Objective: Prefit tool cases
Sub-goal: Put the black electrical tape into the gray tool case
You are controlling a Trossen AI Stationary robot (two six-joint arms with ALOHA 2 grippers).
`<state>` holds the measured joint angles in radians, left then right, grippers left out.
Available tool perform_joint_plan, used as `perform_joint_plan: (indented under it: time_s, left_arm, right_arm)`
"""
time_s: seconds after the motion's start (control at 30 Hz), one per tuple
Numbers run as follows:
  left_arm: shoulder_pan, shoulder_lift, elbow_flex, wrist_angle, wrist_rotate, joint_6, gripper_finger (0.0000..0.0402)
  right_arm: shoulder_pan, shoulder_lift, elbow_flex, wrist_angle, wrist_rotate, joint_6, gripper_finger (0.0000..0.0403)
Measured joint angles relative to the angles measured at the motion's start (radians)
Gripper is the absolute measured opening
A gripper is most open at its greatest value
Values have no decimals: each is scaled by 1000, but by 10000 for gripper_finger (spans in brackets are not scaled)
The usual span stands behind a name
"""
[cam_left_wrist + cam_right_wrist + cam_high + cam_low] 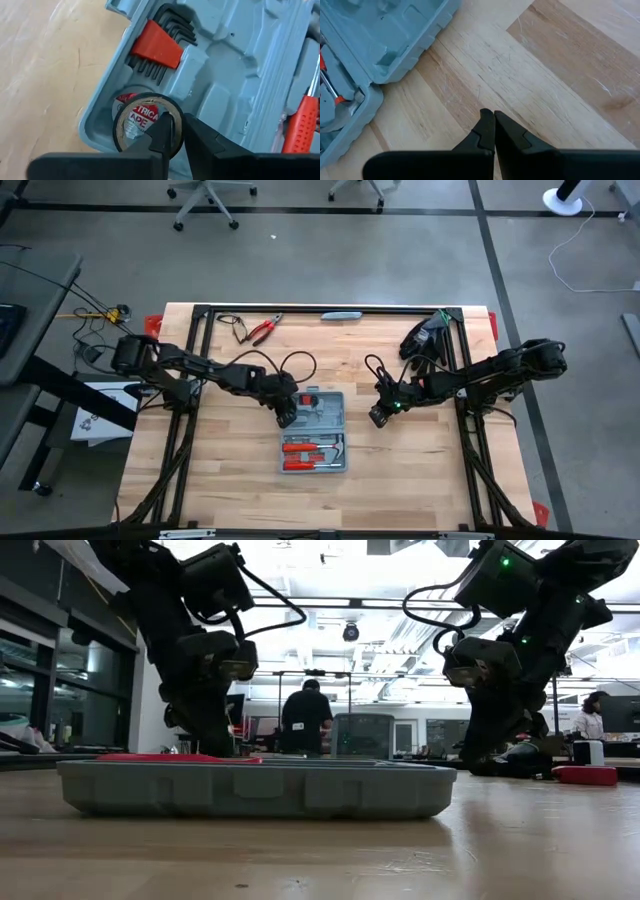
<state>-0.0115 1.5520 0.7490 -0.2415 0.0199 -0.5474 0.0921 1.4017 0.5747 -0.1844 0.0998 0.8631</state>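
Note:
The grey-blue tool case lies open and flat on the wooden table; in the low view it is a low tray. My left gripper is at the case's far left corner, shut on a black roll of electrical tape. The roll is over a round recess in that corner. My right gripper hangs shut over bare wood just right of the case and touches nothing. My left gripper holds the tape roll by its ring wall. One finger is in the roll's hole and the other is outside it. The fingers slant down from the table's left. The roll is tilted over the corner recess; whether it rests there I cannot tell.
A red holder of hex keys and red-handled tools lie in the case. Red-handled pliers, a grey bar and black-and-grey work gloves are near the table's far edge. Bare wood lies in front of the case.

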Motion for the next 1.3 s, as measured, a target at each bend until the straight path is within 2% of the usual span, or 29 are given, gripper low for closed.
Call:
perform_joint_plan:
  time_s: [0.33,0.43,0.73,0.87,0.97,1.07,1.2,1.3]
  left_arm:
    - [2,7,1,10,5,-16,122]
    - [14,-8,1,1,40,-26,137]
    - [56,-126,1,-6,34,-26,143]
    - [65,-173,1,-126,51,-48,143]
    - [50,-207,1,-243,13,-54,129]
    - [32,-235,1,-309,-3,-47,92]
    - [20,-245,1,-342,-2,6,25]
    - [24,-238,1,-322,1,63,6]
  right_arm:
    - [0,0,0,0,-1,0,0]
    - [0,0,0,0,-8,0,0]
    - [0,0,0,0,-22,0,0]
    - [0,0,0,8,-24,53,0]
    - [-2,0,0,97,-34,102,0]
    - [-17,0,0,239,-62,98,0]
    - [-60,0,0,362,-81,101,0]
    - [-94,21,10,384,-99,123,0]
